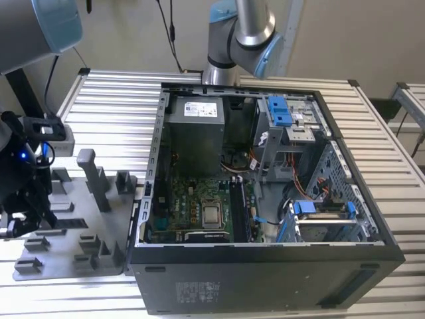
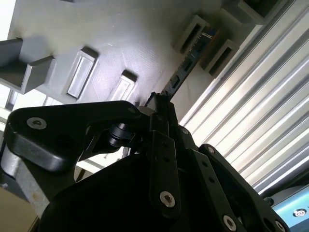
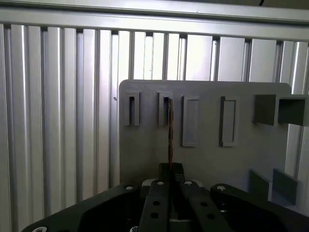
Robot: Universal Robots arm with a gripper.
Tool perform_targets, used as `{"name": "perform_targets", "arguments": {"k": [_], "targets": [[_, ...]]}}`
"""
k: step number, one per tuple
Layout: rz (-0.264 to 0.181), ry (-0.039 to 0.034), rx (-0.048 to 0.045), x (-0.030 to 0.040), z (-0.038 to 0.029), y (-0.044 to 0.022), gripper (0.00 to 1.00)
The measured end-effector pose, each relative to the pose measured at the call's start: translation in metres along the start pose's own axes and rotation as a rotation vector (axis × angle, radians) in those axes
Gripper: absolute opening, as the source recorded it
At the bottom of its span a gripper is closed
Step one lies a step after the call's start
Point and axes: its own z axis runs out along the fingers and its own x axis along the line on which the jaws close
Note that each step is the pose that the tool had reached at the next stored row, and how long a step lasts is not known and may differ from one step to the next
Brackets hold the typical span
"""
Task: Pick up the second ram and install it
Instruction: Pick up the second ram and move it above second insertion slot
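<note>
Ram (image 3: 170, 130), thin dark flat stick, is held on edge above grey plastic fixture (image 1: 70, 199), exterior view's lower left; gripper (image 3: 170, 168) pinches its end.

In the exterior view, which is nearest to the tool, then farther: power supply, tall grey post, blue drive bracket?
1. Tall grey post, on the fixture plate near the tool.
2. Power supply, inside the case.
3. Blue drive bracket, toward the exterior view's right.

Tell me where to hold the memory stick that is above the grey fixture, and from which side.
Keep pinching the second ram across its flat faces, near the end away from the slotted blocks. It is already in the gripper above the grey fixture, so keep the hold from above.
</note>
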Motion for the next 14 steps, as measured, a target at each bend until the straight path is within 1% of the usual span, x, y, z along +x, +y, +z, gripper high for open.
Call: {"name": "perform_targets", "arguments": {"k": [14], "targets": [[0.000, -0.0001, 0.0001, -0.0003, -0.0056, 0.0000, 0.14]]}}
